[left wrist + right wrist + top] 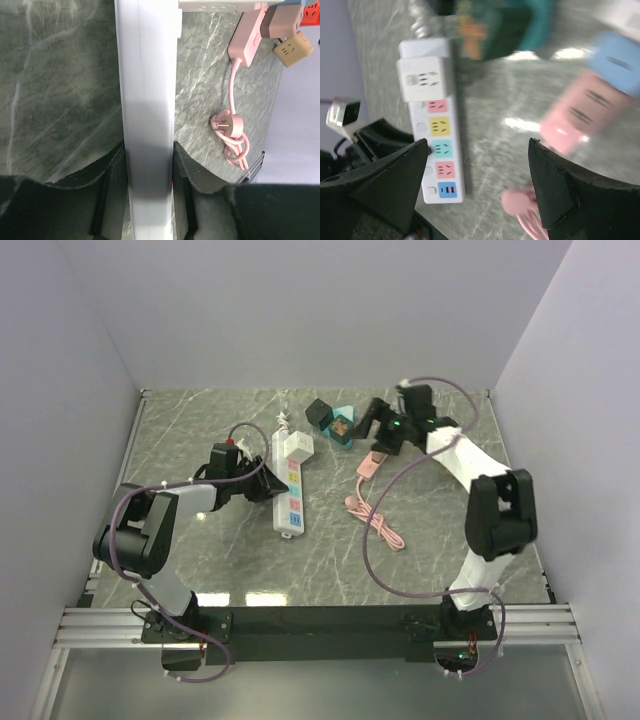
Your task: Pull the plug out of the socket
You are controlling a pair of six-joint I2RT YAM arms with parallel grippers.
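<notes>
Left gripper (148, 165) pinches the long white plastic power strip (288, 495) across its thickness. We read this as holding it steady above the grey marble-patterned table (200, 420) for the pull. The white cube plug (422, 80) sits seated at the strip's far end. Right gripper (477, 150) hangs spread and empty, apart from the plug, not yet on it.
</notes>
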